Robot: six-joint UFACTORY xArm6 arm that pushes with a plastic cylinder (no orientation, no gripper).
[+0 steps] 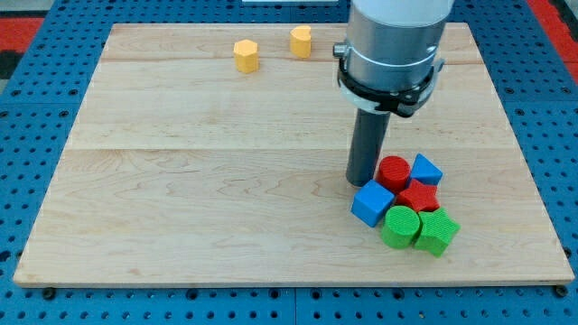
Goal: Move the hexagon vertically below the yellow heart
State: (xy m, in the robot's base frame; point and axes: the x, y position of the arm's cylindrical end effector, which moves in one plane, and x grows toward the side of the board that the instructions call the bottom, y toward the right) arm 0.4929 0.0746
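Note:
A yellow hexagon (246,55) lies near the view's top, left of centre. A yellow heart (301,41) lies just to its right and slightly higher. My tip (363,181) rests on the board far below and to the right of both, touching the cluster of blocks at the lower right, beside the red cylinder (393,171) and just above the blue cube (372,202).
The cluster at the lower right also holds a second blue block (425,169), a red block (419,196), a green cylinder (401,226) and a green block (437,232). The wooden board (181,181) sits on a blue pegboard. The arm's grey body (393,45) hangs over the upper right.

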